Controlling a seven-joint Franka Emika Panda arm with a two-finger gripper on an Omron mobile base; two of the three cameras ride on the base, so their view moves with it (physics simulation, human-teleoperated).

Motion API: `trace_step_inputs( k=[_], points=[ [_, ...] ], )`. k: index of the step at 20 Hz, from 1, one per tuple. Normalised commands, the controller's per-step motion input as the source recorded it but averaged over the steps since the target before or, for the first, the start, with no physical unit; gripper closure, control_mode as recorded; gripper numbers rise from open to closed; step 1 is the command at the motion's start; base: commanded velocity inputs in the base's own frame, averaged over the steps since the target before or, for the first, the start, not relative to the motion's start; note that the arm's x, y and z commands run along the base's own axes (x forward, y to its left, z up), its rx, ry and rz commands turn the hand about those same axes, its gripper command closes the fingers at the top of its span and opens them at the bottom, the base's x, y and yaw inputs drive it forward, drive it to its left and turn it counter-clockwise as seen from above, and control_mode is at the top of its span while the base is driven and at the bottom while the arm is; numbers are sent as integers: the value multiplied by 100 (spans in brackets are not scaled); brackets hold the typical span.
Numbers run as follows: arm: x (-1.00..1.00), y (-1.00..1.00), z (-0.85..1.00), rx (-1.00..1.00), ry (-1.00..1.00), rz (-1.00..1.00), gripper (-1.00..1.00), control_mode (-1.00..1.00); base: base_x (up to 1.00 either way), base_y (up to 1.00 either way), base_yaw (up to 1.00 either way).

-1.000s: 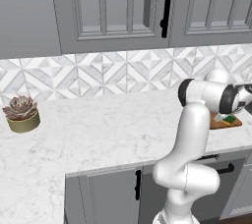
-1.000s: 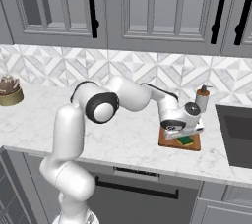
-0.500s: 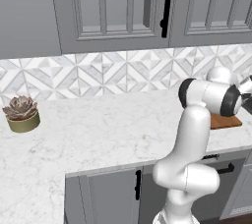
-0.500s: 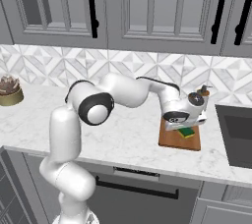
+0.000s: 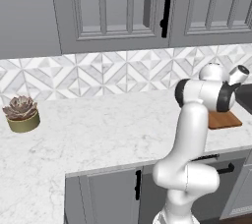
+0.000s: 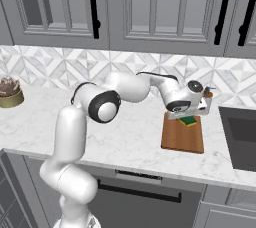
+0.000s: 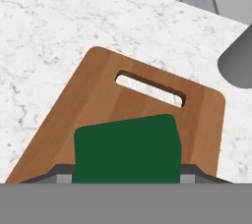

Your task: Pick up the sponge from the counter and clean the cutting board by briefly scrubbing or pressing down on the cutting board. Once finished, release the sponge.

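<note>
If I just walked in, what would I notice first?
The big white arm reaching across the counter, with its gripper shut on a green sponge over the brown cutting board. Then the little potted plant sitting far off at the counter's other end, by the tiled wall.

Pincer (image 6: 192,117) gripping sponge (image 6: 189,120), over cutting board (image 6: 182,136)

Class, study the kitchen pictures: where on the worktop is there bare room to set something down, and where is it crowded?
Free: the wide counter stretch between the potted plant and the cutting board. Crowded: the board's far end, where the pincer holds the sponge.
</note>
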Motion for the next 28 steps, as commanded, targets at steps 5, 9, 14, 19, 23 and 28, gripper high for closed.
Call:
trace_step_inputs(
  k=[5,9,14,19,23,28],
  points=[
    [68,0,-1,-2,-1,0,100,-100,0,0,0],
    [46,-5,-12,-1,0,0,100,-100,0,0,0],
    [38,-15,-47,-5,0,0,100,-100,0,0,0],
    [27,-34,-22,-1,0,0,100,-100,0,0,0],
    [6,-32,-41,0,0,0,100,-100,0,0,0],
    [-13,-20,-77,-2,0,0,100,-100,0,0,0]
  ],
)
